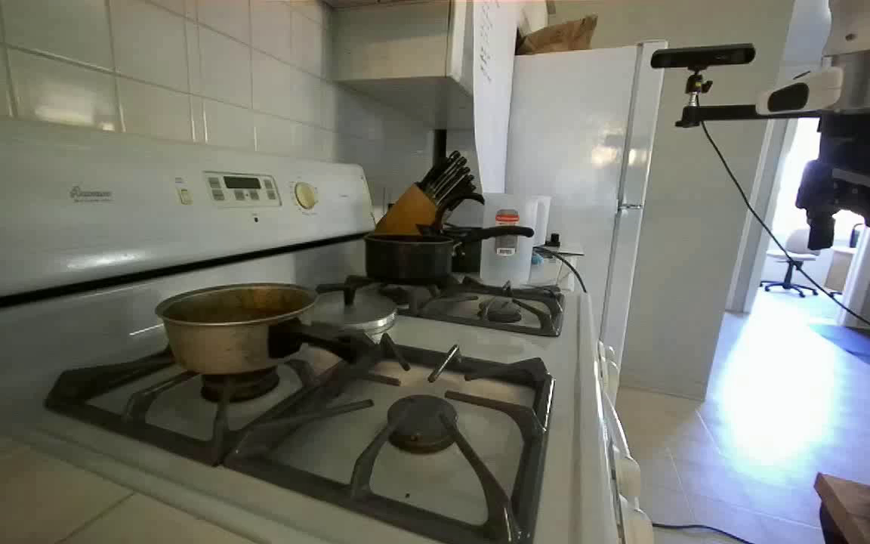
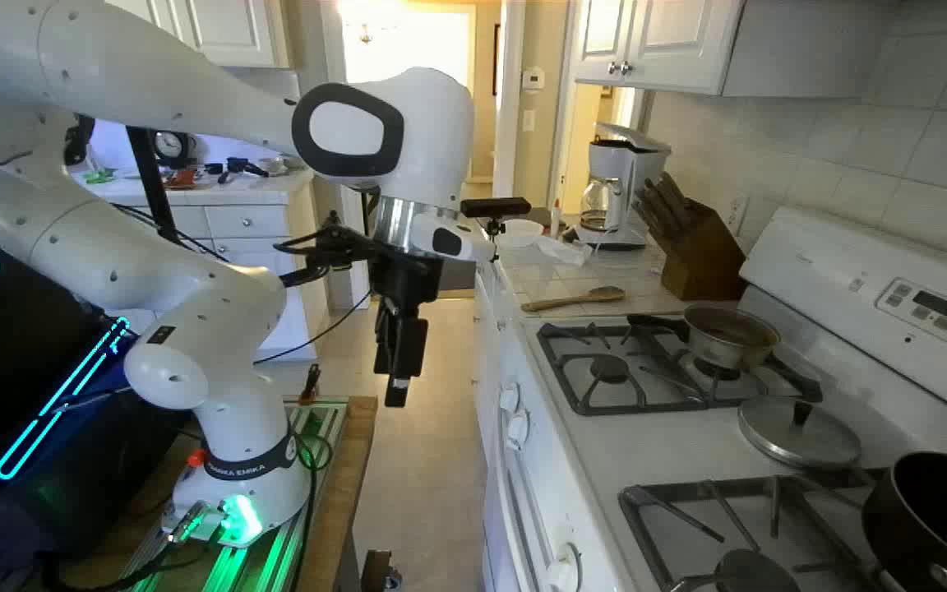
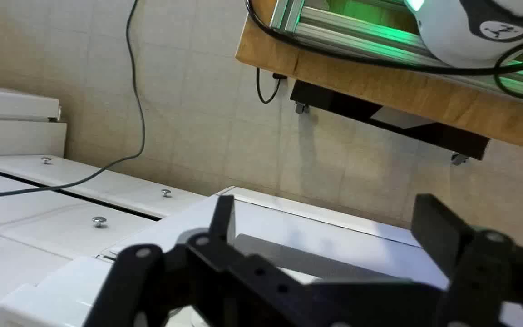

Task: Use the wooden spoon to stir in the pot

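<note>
The wooden spoon (image 2: pixel 572 299) lies flat on the tiled counter beside the stove, its bowl end pointing toward the knife block. It is out of view in the wrist view. The golden-brass pot (image 2: pixel 730 344) stands on a rear burner with its dark handle out over the grate; it also shows in an exterior view (image 1: pixel 227 344) with brownish stains inside. My gripper (image 2: pixel 399 390) hangs pointing down above the floor in front of the stove, apart from spoon and pot. In the wrist view the gripper (image 3: pixel 329 222) is open with nothing between its fingers.
A silver lid (image 2: pixel 800 432) lies on the stove between the grates. A black pot (image 2: pixel 934 514) stands on another burner. A wooden knife block (image 2: pixel 699 255) and a coffee maker (image 2: pixel 621 185) stand on the spoon's counter. A cable (image 3: pixel 139 113) hangs near the arm.
</note>
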